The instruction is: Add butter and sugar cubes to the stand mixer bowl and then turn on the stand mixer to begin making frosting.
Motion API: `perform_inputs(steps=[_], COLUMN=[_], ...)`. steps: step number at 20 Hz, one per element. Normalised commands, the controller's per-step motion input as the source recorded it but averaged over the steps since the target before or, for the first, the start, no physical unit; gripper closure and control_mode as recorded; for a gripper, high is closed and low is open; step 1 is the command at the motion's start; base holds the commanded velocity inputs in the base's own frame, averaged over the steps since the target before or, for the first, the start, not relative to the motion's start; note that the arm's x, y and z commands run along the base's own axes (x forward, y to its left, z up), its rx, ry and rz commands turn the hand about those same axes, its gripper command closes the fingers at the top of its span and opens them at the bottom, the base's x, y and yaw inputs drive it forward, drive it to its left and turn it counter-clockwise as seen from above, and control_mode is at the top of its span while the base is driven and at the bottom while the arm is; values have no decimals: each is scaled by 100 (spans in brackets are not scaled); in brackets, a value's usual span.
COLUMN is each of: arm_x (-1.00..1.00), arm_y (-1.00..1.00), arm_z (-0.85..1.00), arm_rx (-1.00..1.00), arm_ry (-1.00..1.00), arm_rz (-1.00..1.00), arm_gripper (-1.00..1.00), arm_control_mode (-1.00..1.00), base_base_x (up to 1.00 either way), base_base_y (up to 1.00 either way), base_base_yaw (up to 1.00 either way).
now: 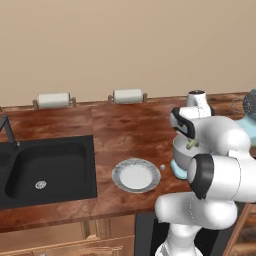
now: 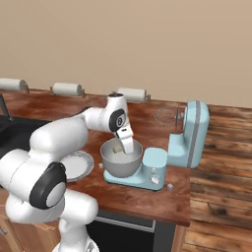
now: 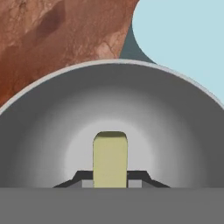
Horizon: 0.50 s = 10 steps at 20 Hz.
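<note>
While the tool (image 3: 110, 181) pinches the butter (image 3: 110, 159), a pale yellow rounded-corner stick, it hangs w/ it inside the stand mixer bowl (image 2: 121, 160), deep round brushed grey metal, seated on the light blue stand mixer (image 2: 189, 135) atop the wood-grain surface (image 1: 130, 130). One tiny white sugar cube (image 1: 162, 167) lies beside the grey-rimmed white plate (image 1: 119, 171).

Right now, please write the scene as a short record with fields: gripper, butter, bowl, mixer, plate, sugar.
gripper: gripper over the stand mixer bowl, shut on the butter
butter: roughly level between the fingertips, above the bowl's inside, not released
bowl: grey metal, seated on the mixer's base; no sugar seen inside in the hand view
stand mixer: stand mixer light blue, head tilted up
plate: white plate on the counter, left of the bowl
sugar cubes: one of the sugar cubes lies on the counter beside the plate
</note>
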Motion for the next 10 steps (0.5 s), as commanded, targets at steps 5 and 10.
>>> perform_inputs(steps=[5,10], arm_x=[14,2], arm_y=[-1,0], arm_z=[-34,-35], arm_rx=[0,0], arm_ry=[0,0], arm_rz=[-4,-2], arm_gripper=[100,100], arm_control_mode=[-100,-100], base_base_x=[0,0], base_base_y=[0,0], base_base_yaw=[0,0])
